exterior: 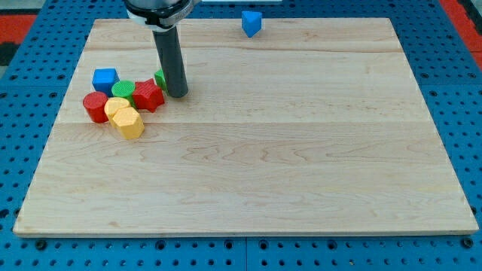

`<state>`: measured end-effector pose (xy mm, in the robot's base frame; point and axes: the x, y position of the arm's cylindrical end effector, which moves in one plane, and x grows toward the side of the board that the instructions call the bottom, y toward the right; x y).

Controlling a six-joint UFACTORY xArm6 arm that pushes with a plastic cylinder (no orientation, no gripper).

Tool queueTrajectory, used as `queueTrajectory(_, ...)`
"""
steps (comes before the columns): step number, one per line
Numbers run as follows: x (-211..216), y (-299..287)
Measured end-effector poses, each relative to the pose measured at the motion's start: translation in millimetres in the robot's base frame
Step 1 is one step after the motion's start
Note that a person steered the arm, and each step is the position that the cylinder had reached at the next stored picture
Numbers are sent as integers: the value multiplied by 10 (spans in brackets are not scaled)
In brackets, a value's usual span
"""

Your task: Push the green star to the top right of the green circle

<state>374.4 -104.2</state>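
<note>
The green star [160,77] is mostly hidden behind my rod; only a green edge shows at the rod's left. The green circle [124,89] sits to its lower left, inside a cluster of blocks at the board's left. My tip [178,94] rests on the board just right of the green star and of the red star [147,95], touching or nearly touching them.
A blue cube [105,78] sits at the cluster's top left, a red cylinder [96,106] at its left, a yellow block [117,108] and a yellow hexagon [129,123] at its bottom. A blue block [251,22] stands near the wooden board's [301,150] top edge.
</note>
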Motion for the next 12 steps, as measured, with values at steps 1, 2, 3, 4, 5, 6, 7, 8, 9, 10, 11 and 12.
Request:
queueTrajectory(1,-124,105)
queueTrajectory(2,-220,214)
queueTrajectory(3,-325,361)
queueTrajectory(4,-516,326)
queueTrajectory(5,-597,96)
queueTrajectory(6,-607,-175)
queueTrajectory(7,-607,-474)
queueTrajectory(8,-607,-769)
queueTrajectory(9,-607,-1002)
queueTrajectory(10,-642,-1203)
queueTrajectory(11,-719,-1697)
queueTrajectory(12,-550,-1850)
